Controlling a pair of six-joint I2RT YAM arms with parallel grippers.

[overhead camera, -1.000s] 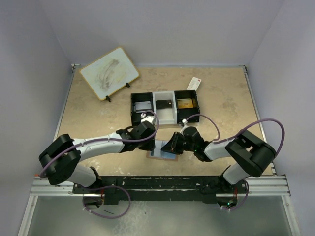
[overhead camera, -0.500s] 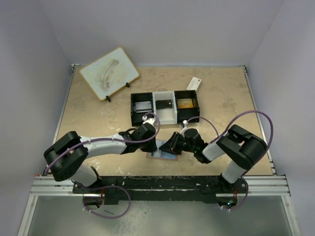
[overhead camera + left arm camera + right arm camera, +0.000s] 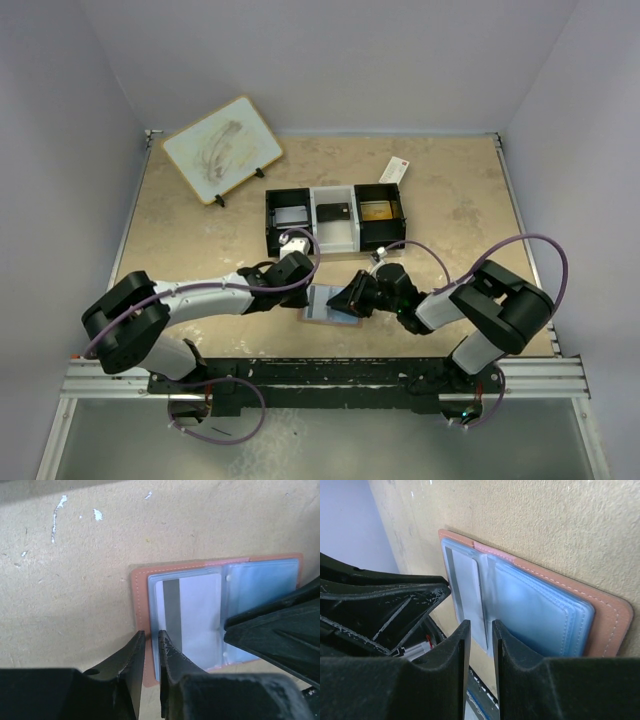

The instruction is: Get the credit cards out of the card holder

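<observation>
The salmon-tan card holder lies open near the table's front edge, between both grippers. In the left wrist view, one of its bluish clear pockets holds a pale credit card with a grey stripe. My left gripper hovers at the card holder's left border, open by a narrow slit with nothing in it. My right gripper is over the pockets by the middle fold, open a little. The pocket edge lines up with its gap; I cannot tell if they touch.
A black-and-white three-compartment tray stands behind the holder, with a grey card, a dark card and a brownish one inside. A white packet with a red end lies beyond it. A picture board stands back left.
The right gripper has turned slightly. The left gripper stays at the holder's left edge; its jaws closed a little.
</observation>
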